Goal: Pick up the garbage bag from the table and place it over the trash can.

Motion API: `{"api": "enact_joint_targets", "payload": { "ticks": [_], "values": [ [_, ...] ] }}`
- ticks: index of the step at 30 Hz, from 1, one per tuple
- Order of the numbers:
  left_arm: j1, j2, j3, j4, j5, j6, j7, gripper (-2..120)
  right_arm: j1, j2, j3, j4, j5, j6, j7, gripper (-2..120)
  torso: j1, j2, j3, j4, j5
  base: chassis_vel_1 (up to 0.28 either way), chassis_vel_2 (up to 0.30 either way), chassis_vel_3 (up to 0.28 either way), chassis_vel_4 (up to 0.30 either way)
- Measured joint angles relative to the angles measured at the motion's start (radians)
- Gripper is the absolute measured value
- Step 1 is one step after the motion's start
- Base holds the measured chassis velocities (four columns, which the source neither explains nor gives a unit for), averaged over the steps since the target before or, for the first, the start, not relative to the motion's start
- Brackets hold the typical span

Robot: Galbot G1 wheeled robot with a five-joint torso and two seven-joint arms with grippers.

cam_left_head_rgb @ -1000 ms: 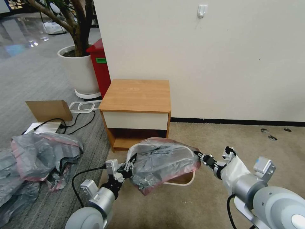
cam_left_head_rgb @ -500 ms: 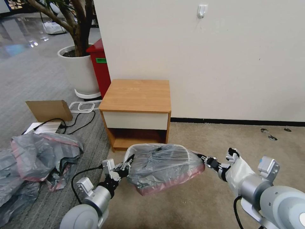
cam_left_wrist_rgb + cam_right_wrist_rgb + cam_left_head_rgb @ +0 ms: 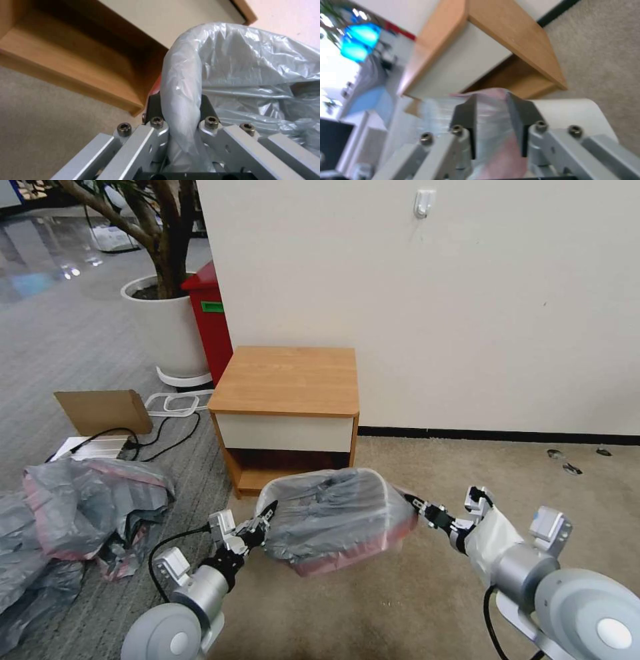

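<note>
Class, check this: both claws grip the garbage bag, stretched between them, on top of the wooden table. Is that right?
Not quite. Only the left claw grips the garbage bag, and the head view shows it low in front of the table, not on top.

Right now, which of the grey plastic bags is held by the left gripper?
The single garbage bag between the left gripper and right gripper, not the floor heap.

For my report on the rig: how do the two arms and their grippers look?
Both arms are silver-grey metal with rounded joint housings. The left gripper and right gripper have pale aluminium linkage bars with hex bolts and dark flat fingers. Black cables run along each arm; white cloth wraps the right forearm.
</note>
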Motion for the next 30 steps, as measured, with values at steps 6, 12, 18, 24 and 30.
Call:
{"api": "enact_joint_targets", "payload": {
  "ticks": [6, 12, 18, 24, 30],
  "values": [
    [-0.006, -0.002, 0.000, 0.017, -0.018, 0.000, -0.013, 7, -0.088, 0.082, -0.026, 0.000, -0.130, 0.111, -0.159, 43, 0.000, 0.000, 0.000, -0.0004, -0.0001, 0.000, 0.000, 0.000, 0.000],
    [-0.004, 0.010, -0.003, 0.001, -0.077, -0.003, -0.082, 7, -0.234, 0.172, -0.126, -0.142, -0.378, 0.485, -0.599, 70, 0.000, 0.000, 0.000, -0.0002, 0.0001, 0.000, 0.000, 0.000, 0.000],
    [0.006, 0.028, -0.006, -0.033, -0.095, -0.003, -0.132, 7, -0.238, 0.221, -0.187, -0.169, -0.408, 0.518, -0.609, 92, 0.000, 0.000, 0.000, -0.0002, 0.0000, 0.000, 0.000, 0.000, 0.000],
    [0.009, 0.028, 0.005, -0.065, -0.096, -0.002, -0.159, 7, -0.200, 0.241, -0.222, -0.195, -0.402, 0.519, -0.581, 100, 0.000, 0.000, 0.000, -0.0001, 0.0002, 0.000, 0.000, 0.000, 0.000],
    [0.008, 0.025, 0.019, -0.085, -0.095, -0.002, -0.174, 7, -0.170, 0.249, -0.234, -0.204, -0.356, 0.513, -0.557, 95, 0.000, 0.000, 0.000, -0.0001, 0.0001, 0.000, 0.000, 0.000, 0.000]
  ]
}}
